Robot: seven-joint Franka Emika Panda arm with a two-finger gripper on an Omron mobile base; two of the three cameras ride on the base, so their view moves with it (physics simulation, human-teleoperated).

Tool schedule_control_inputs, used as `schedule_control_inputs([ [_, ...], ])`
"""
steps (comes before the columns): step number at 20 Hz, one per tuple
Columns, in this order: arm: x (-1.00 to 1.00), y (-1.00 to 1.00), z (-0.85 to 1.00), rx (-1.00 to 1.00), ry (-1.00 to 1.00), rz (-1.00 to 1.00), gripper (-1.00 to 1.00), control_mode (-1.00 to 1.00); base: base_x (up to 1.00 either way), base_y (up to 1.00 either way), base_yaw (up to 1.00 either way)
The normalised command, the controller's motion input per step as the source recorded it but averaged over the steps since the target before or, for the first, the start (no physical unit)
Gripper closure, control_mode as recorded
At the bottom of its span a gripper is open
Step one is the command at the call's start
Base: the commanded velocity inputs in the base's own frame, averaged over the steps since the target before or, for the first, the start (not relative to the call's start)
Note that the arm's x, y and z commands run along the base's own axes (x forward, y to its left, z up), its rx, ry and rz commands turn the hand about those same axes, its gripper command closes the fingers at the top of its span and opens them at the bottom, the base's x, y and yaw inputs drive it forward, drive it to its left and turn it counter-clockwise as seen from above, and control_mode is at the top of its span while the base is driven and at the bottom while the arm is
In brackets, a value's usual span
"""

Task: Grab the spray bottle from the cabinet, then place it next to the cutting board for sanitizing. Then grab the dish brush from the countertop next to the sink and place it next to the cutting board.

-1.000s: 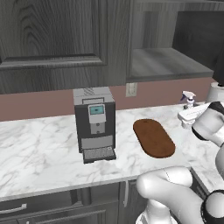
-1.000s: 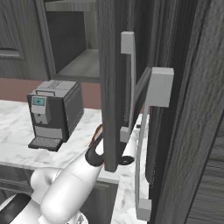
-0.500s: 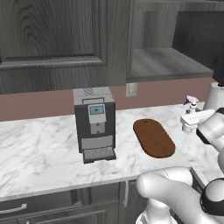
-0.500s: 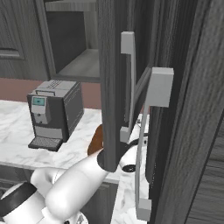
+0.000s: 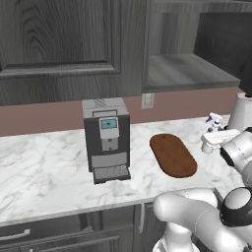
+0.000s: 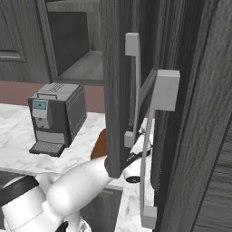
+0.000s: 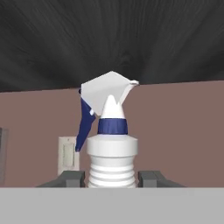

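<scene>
The spray bottle point(image 7: 112, 157), white with a blue-and-white trigger head, stands upright between my gripper's point(image 7: 111, 178) two dark fingers point(image 7: 70, 178), which are shut on its body. In the left base view the spray bottle point(image 5: 212, 119) and gripper point(image 5: 216, 140) are low over the marble countertop point(image 5: 44, 167), just right of the oval reddish-brown cutting board point(image 5: 173, 155). Whether the bottle's base touches the counter is hidden. The cabinet point(image 5: 182, 69) stands open above, its grey shelf bare. The dish brush and the sink are out of view.
A grey coffee machine point(image 5: 106, 140) stands on the counter left of the board. An open dark cabinet door point(image 6: 118, 90) with a pale handle hangs close in front of the arm in the right base view. A wall outlet point(image 5: 146, 101) sits behind the board.
The gripper has carried the spray bottle slightly down and to the right, closer to the counter beside the cutting board.
</scene>
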Motion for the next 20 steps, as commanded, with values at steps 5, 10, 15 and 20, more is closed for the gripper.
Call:
schedule_control_inputs([
  [5, 0.03, 0.0, -0.23, 0.0, 0.0, 0.0, 1.0, -1.0, 0.0, 0.0, 0.0],
  [10, 0.01, 0.0, -0.24, 0.0, -0.02, 0.0, 1.0, -1.0, 0.0, 0.0, 0.0],
  [15, 0.01, 0.0, -0.28, 0.0, 0.0, 0.0, 1.0, -1.0, 0.0, 0.0, 0.0],
  [20, 0.03, 0.0, -0.32, -0.01, 0.0, 0.0, 1.0, -1.0, 0.0, 0.0, 0.0],
])
